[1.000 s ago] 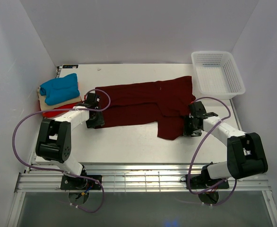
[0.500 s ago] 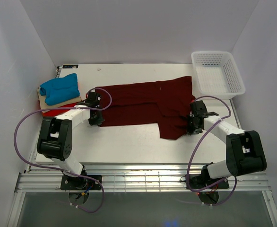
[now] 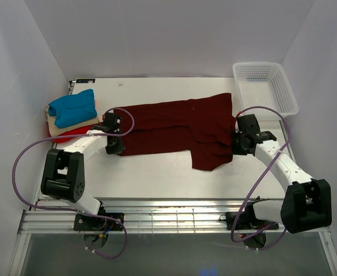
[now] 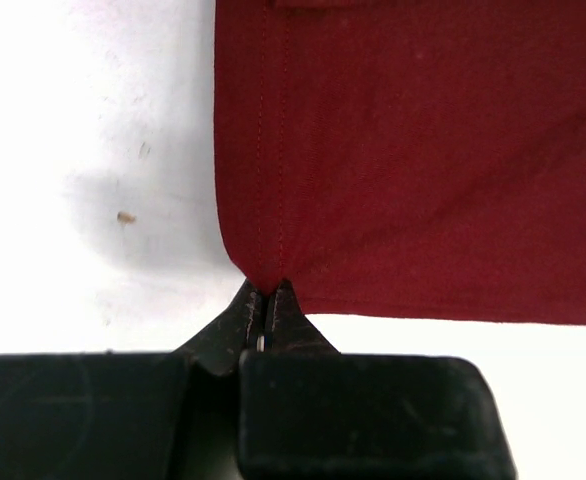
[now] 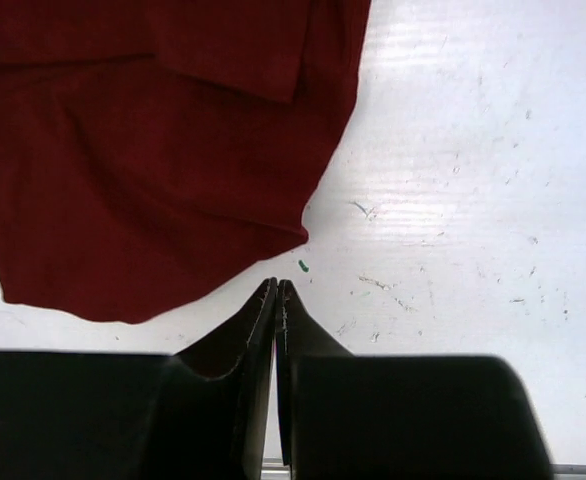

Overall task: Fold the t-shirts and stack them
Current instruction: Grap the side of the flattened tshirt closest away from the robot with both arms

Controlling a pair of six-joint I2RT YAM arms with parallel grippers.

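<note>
The dark maroon t-shirt (image 3: 180,123) lies spread across the middle of the table, partly folded, with a flap hanging toward the near right. My left gripper (image 3: 117,148) is at its near-left corner. In the left wrist view this gripper (image 4: 266,292) is shut, pinching that corner of the maroon t-shirt (image 4: 413,150). My right gripper (image 3: 236,146) stands just off the shirt's right edge. In the right wrist view the right gripper (image 5: 276,284) is shut on nothing, a short gap away from the maroon t-shirt (image 5: 153,180). Folded blue (image 3: 72,107), beige (image 3: 58,126) and red-orange (image 3: 65,135) t-shirts are stacked at the left.
A white mesh basket (image 3: 265,86) stands at the back right corner. White walls close in the table on the left, back and right. The arm cables loop over the near edge.
Both grippers went from open to shut. The left one closed on the shirt's corner. The right one closed on nothing and rose beside the cloth.
</note>
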